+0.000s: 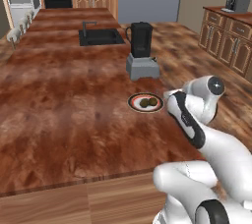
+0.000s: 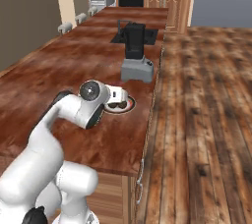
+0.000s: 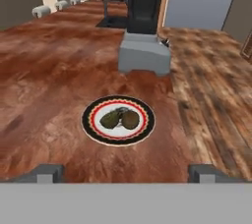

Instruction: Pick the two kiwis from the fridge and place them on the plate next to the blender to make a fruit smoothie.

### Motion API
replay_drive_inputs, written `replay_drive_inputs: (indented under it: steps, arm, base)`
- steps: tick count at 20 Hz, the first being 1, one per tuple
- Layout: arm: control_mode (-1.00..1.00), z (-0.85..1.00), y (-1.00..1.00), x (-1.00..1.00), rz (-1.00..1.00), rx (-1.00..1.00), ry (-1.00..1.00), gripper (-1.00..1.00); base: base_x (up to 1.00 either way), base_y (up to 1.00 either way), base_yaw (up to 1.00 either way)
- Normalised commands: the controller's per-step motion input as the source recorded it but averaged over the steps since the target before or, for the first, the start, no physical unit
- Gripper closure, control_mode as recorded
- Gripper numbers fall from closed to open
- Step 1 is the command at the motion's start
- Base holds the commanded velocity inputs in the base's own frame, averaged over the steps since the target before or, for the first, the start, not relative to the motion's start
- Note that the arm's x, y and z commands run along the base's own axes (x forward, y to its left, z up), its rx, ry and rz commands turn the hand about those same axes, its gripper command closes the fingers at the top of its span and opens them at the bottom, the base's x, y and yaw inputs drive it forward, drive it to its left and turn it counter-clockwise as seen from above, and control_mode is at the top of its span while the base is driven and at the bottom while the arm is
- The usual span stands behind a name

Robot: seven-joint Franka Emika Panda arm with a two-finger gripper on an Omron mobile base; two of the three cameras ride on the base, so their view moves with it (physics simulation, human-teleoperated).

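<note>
Two kiwis [image 3: 119, 119], dull olive-brown and egg-shaped, lie touching on the plate [image 3: 93, 127], white-centred with an orange-red rim, at the hand view's centre. Above it stands the black blender [image 3: 144, 26]. The gripper [image 3: 125, 173], spread wide, holds nothing.

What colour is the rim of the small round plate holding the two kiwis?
Orange-red with a dark outer edge, around a white centre; the small round plate shows best in the hand view.

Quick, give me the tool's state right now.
Tool: open, holding nothing; both kiwis lie on the plate.
</note>
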Motion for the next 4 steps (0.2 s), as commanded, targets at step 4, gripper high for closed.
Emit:
replay_drive_inputs:
  steps: [4]
  arm:
    - [-1.00,1.00,0.02,-1.00,0.07,-0.20,-0.09,-1.00]
  base:
    - [0.00,0.00,0.00]
